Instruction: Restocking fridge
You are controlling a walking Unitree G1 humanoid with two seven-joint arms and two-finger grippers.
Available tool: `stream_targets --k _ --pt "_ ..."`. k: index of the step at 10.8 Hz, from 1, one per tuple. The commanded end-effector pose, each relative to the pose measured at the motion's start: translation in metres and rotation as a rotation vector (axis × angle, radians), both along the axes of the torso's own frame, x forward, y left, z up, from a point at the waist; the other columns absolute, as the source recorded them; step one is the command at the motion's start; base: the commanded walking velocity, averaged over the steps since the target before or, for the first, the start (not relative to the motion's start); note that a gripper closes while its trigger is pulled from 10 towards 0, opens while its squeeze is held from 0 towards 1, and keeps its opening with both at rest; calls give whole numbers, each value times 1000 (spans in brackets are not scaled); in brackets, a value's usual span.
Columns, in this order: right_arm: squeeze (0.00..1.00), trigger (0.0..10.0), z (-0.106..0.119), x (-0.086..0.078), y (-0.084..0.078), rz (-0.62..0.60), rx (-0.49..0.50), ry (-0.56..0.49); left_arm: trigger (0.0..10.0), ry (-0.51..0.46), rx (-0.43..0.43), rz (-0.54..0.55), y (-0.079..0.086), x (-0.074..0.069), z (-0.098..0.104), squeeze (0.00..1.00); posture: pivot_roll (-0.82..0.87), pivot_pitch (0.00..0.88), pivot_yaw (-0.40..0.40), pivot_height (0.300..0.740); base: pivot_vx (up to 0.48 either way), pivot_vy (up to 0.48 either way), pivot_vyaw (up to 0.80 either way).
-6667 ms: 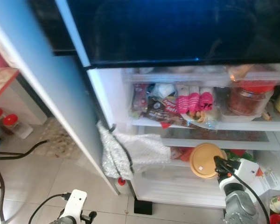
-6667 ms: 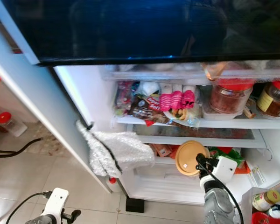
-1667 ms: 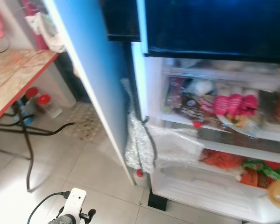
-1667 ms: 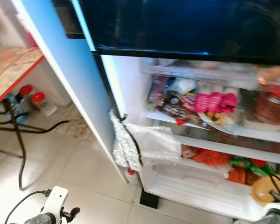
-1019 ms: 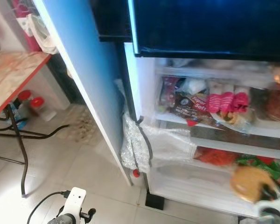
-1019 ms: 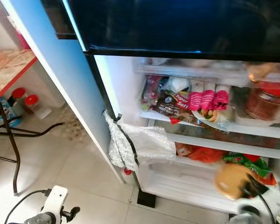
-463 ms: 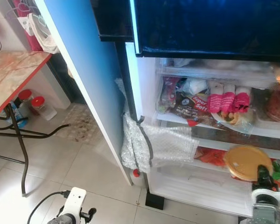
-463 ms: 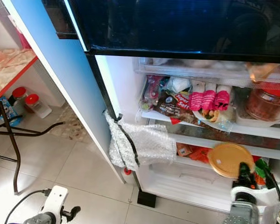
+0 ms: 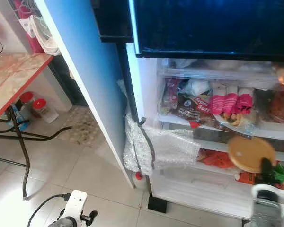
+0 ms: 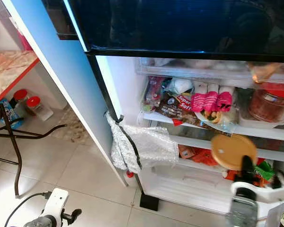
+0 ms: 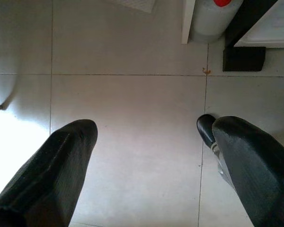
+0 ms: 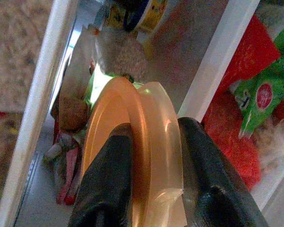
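Orange-lidded container (image 12: 142, 142) sits clamped between the right gripper's (image 12: 151, 189) fingers, just before the open fridge's (image 10: 194, 142) middle shelf. Left gripper (image 11: 151, 156) hangs beside the fridge, jaws apart.

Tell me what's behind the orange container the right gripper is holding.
Behind the orange container, clamped in the right gripper, sit a shelf edge and red and green packets. Whatever lies directly behind it is covered.

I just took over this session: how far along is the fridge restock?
Done: the fridge door stands open and the upper shelf is stocked with packets and jars. In hand: the right gripper is clamped on an orange-lidded container, held up in front of the lower shelves, not yet set down. Left: place it on a shelf and let go. The left gripper hangs open over the floor.
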State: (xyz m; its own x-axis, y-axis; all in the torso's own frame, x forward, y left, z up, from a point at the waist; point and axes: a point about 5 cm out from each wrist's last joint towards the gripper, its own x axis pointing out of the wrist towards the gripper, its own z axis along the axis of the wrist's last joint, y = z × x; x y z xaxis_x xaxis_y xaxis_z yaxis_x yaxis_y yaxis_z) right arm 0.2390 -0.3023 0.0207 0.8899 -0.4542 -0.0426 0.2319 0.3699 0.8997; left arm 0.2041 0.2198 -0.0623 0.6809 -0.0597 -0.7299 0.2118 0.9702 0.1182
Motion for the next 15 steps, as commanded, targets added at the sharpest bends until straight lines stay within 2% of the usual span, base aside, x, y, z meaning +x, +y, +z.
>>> stream_targets --k 1,3,13,15 --pt "0 10000 -5 3 9 26 6 23 10000 22 17 18 9 -9 -3 0 -192 66 144 740 0 0 0" --pt "0 10000 -6 9 22 95 -31 50 10000 18 22 19 10 -8 -2 0 -189 75 145 740 0 0 0" --pt "0 10000 -12 8 33 175 -97 109 10000 9 35 27 11 -8 -2 0 -188 92 146 740 0 0 0" --pt "0 10000 -13 8 34 180 -101 115 10000 7 36 27 11 -8 -2 0 -188 93 147 740 240 0 0"
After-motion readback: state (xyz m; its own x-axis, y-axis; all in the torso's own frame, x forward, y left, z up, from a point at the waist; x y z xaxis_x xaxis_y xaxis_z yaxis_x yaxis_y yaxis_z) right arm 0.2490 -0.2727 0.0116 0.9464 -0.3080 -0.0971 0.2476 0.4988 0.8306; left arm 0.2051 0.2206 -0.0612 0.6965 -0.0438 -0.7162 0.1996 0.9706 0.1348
